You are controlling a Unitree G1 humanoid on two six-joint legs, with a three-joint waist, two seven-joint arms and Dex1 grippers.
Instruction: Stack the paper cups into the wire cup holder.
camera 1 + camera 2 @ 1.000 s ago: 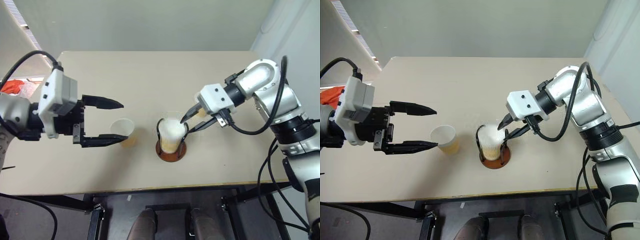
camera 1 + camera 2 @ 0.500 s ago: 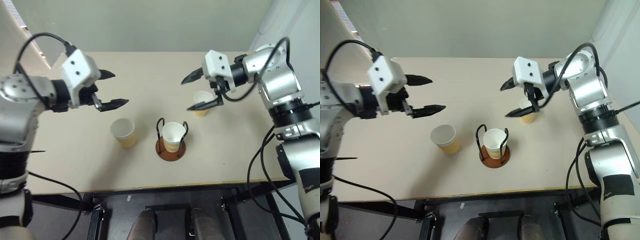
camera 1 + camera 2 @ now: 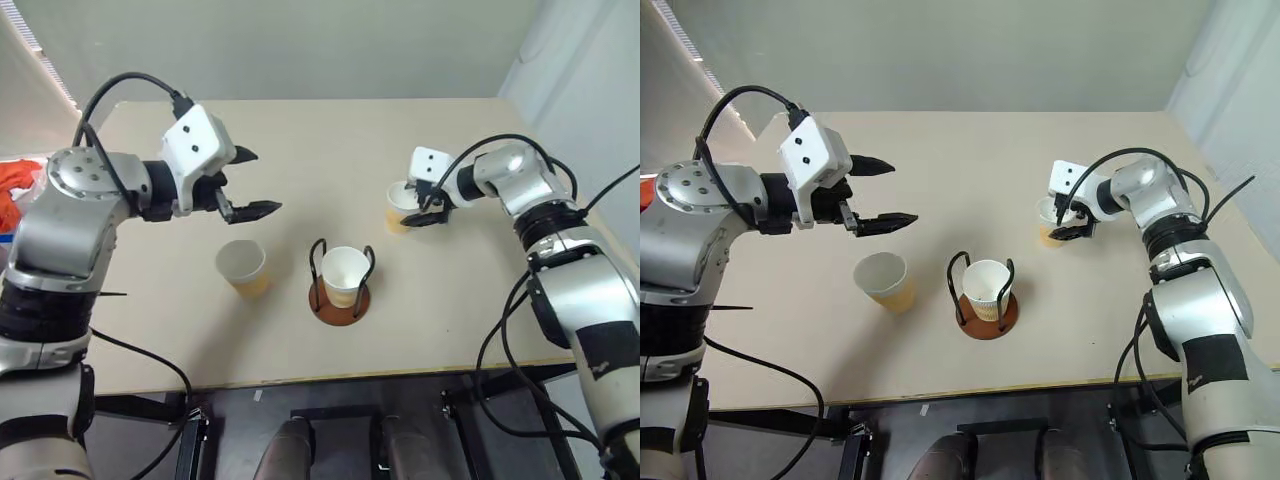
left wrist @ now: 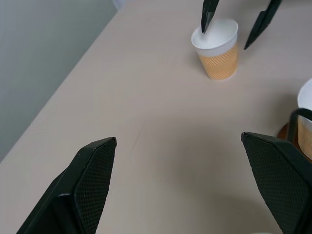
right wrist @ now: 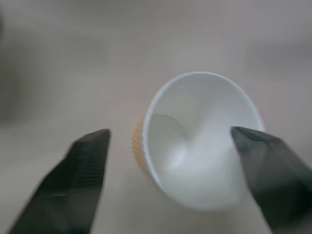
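Change: right gripper (image 3: 416,207) has left the holder (image 3: 340,296), centre frame, and dropped to the right cup (image 3: 401,205).
Right jaws: spread, astride that cup, nothing held.
Left gripper (image 3: 252,183): wide, empty, above left cup (image 3: 242,266).
Progress: one cup (image 3: 345,271) stacked, two remain.

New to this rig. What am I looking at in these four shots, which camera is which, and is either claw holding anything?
It's a humanoid robot with two arms, each ending in a two-finger claw. Two pictures come from its head, looking down on a beige table. The other two come from cameras on the wrists, looking along the fingers.

On the table: a wire cup holder with one paper cup standing in it, a loose cup to the robot's left, and another cup to its right.

The left gripper hangs open above the table, holding nothing. The right gripper is open around the right-hand cup, not closed on it.
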